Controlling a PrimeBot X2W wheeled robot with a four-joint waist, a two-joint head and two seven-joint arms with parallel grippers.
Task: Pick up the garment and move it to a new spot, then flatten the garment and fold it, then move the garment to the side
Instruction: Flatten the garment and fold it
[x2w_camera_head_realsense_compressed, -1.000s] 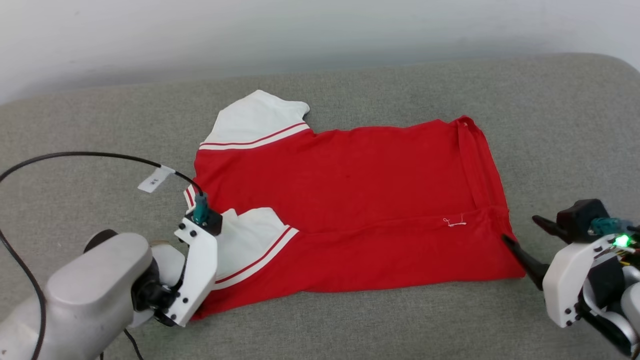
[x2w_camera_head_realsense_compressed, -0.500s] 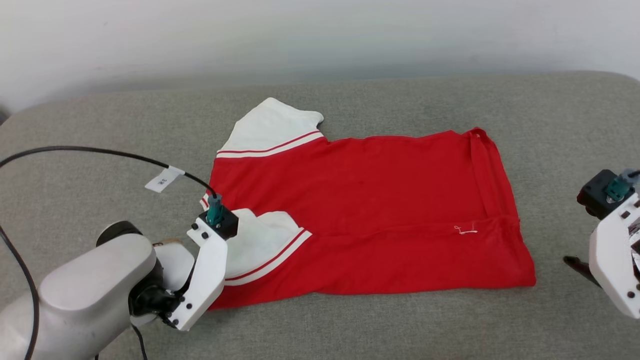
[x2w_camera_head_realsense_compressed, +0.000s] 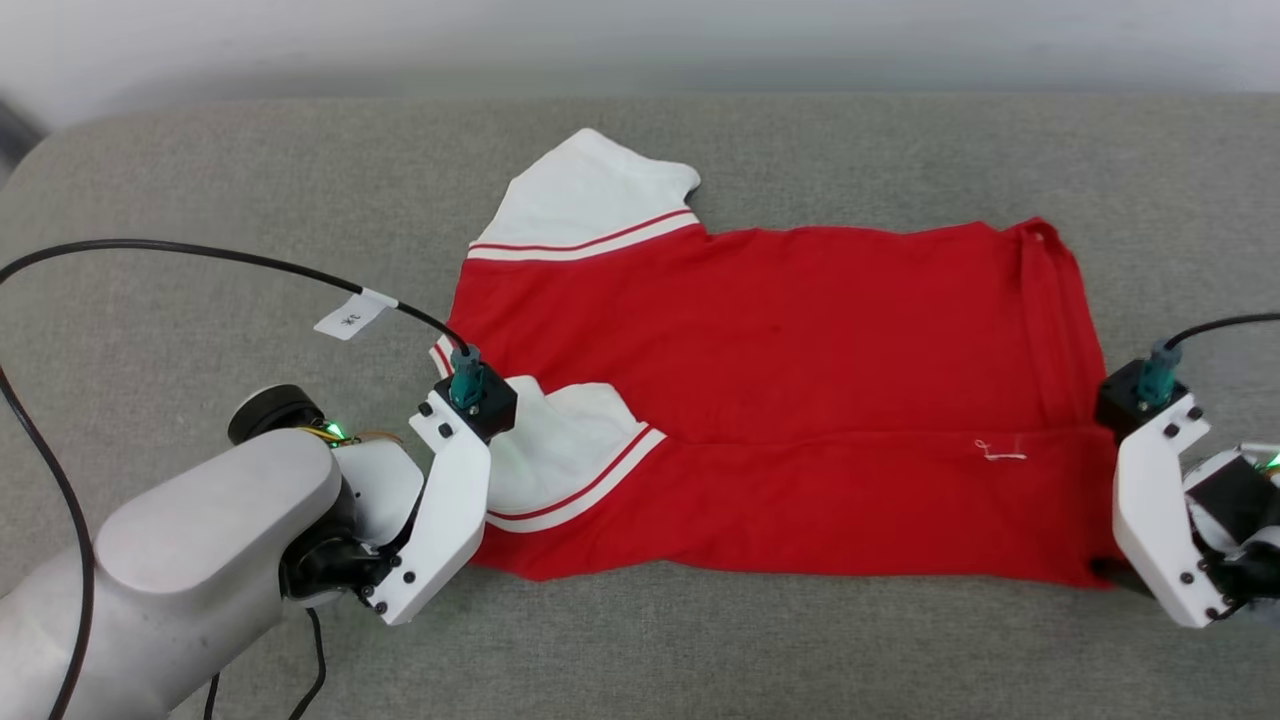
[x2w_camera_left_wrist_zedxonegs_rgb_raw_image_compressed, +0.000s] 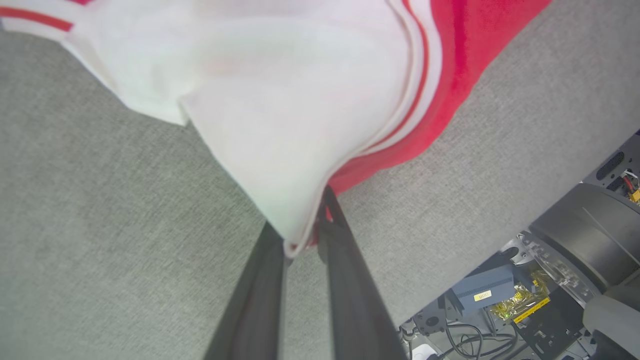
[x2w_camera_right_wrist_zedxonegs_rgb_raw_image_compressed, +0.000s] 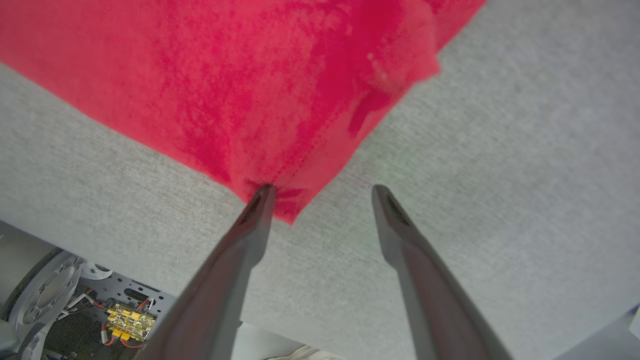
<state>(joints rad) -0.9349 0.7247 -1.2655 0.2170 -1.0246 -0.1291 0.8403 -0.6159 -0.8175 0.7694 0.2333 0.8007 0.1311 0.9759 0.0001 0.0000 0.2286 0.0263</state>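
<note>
The garment lies spread on the grey cushion, red with white sleeves, its near edge folded over along a line. My left gripper is shut on the garment's near left corner, where the white near sleeve meets the red hem. In the head view that arm's white wrist covers the fingers. My right gripper stands open at the near right corner of the garment. Its left fingertip touches the cloth and the right fingertip is over bare cushion. The right wrist shows at the lower right.
The grey upholstered cushion runs wide on all sides, with a pale wall behind it. A black cable with a white tag arcs over the left part. Past the cushion's near edge sits the robot's base with wiring.
The head camera has shifted, so the whole scene sits differently. My right gripper, off to the right half a second ago, is back at the garment's near right corner. The left arm stays at the near sleeve.
</note>
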